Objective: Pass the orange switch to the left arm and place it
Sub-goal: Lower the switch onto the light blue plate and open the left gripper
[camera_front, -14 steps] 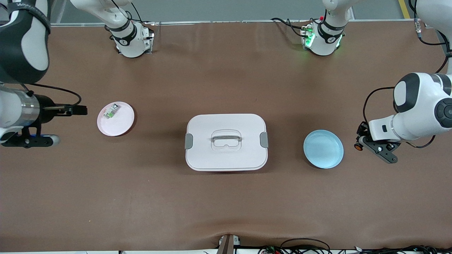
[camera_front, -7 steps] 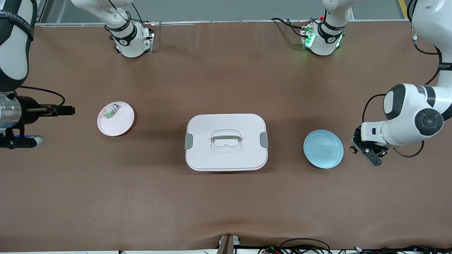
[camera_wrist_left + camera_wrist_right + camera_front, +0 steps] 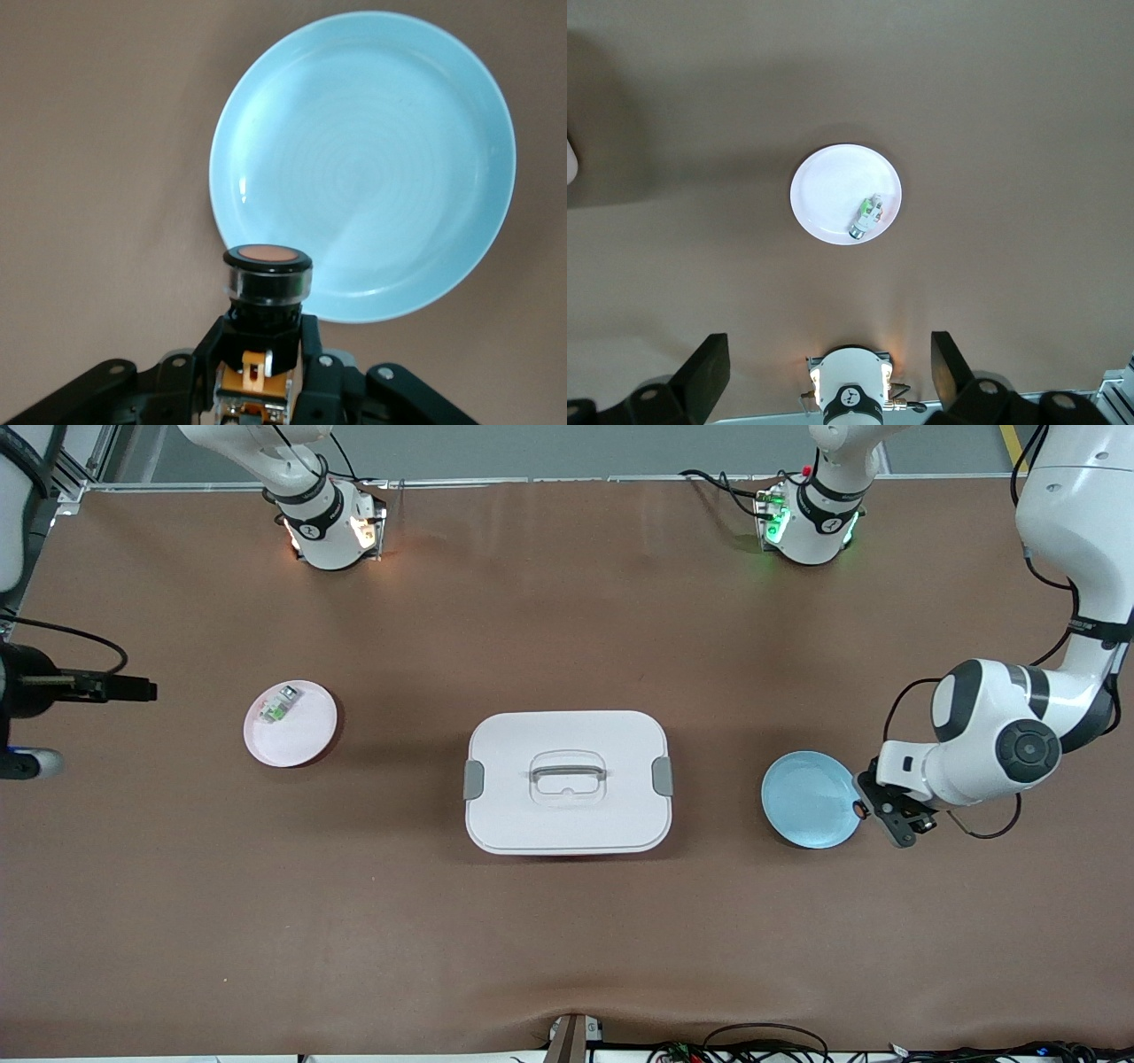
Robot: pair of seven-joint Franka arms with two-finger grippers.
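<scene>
The table (image 3: 567, 948) is covered with a brown mat. At its centre, the white box (image 3: 567, 781) is seen standing closed, with its grey side clips in place and its lid handle recessed. Toward the left arm's end of the table, a pale blue plate (image 3: 808, 797) is laid flat, well apart from the box. Toward the right arm's end, a pink plate (image 3: 291, 724) is set, on which a small green-and-white component (image 3: 277, 706) is lying.

The left gripper (image 3: 864, 808) is positioned over the edge of the blue plate that faces the left arm's end of the table. Its fingers (image 3: 310, 341) are seen clamped on the body of the orange switch (image 3: 267, 282), which is held roughly level with the orange tip pointing sideways; in the left wrist view the tip is seen over the plate's rim.

The right gripper (image 3: 828, 372) is held high above the table, at the right arm's end, clear of the pink plate. Its fingers (image 3: 704, 376) are spread fully apart and nothing is held between them.
</scene>
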